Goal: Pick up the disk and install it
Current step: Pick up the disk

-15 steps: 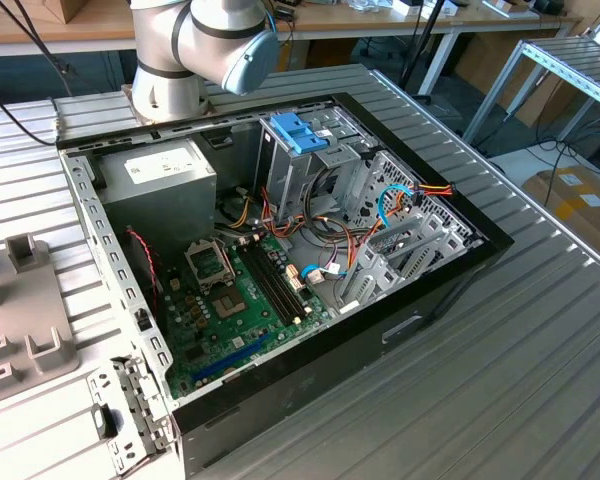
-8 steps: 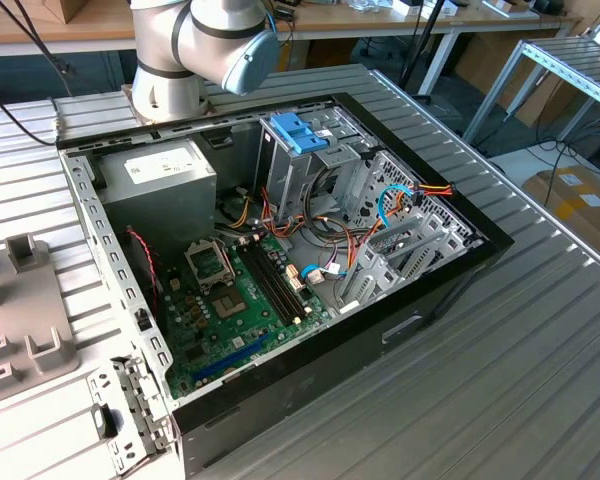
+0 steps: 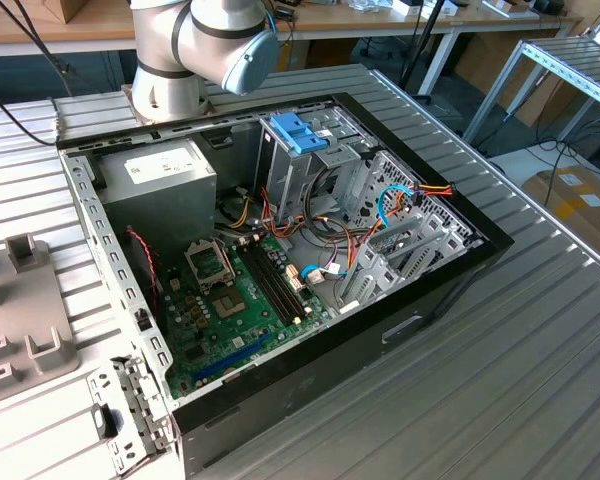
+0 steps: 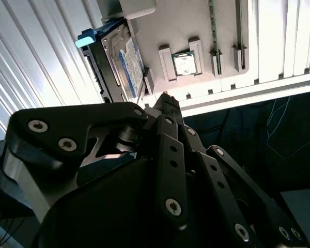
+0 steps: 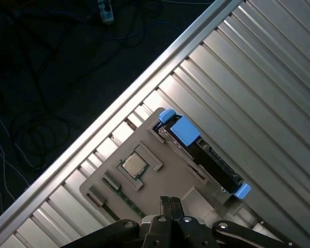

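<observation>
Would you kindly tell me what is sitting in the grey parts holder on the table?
In the holder, the disk stands on edge in a side slot and a square chip lies in a recess. The gripper covers its near end.

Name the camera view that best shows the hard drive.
First wrist view: the dark metal hard drive with blue plastic rails stands on edge in a grey plastic holder, full length visible. The second wrist view shows its white label, partly behind the hand. The exterior view faces the open computer case.
</observation>
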`<move>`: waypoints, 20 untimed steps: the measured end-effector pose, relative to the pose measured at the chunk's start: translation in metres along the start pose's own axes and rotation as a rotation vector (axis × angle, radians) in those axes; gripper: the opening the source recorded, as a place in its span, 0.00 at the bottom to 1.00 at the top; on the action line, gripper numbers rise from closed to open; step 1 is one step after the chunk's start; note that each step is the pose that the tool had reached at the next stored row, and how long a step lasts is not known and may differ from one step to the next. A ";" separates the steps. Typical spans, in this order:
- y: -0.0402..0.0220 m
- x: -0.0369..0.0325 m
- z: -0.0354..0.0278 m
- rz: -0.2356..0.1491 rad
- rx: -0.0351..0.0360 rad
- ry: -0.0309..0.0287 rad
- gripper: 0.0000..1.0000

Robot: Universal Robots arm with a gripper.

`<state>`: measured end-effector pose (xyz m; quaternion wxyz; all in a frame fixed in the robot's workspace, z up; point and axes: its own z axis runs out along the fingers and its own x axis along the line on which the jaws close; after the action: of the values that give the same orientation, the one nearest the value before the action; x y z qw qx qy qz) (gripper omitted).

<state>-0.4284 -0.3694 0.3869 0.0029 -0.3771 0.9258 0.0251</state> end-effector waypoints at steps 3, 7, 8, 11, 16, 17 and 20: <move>0.0000 0.0000 0.0000 -0.019 -0.0005 0.0008 0.11; 0.0000 0.0000 0.0000 -0.044 -0.0011 0.0020 0.11; 0.0000 0.0000 0.0000 -0.049 -0.0012 0.0021 0.11; 0.0000 0.0000 0.0000 -0.063 -0.0016 0.0028 0.11; 0.0000 0.0000 0.0000 -0.082 -0.0020 0.0036 0.11; 0.0000 0.0000 0.0000 -0.086 -0.0021 0.0038 0.11; 0.0000 0.0000 0.0000 -0.099 -0.0024 0.0043 0.11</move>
<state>-0.4284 -0.3694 0.3869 0.0017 -0.4223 0.9061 0.0253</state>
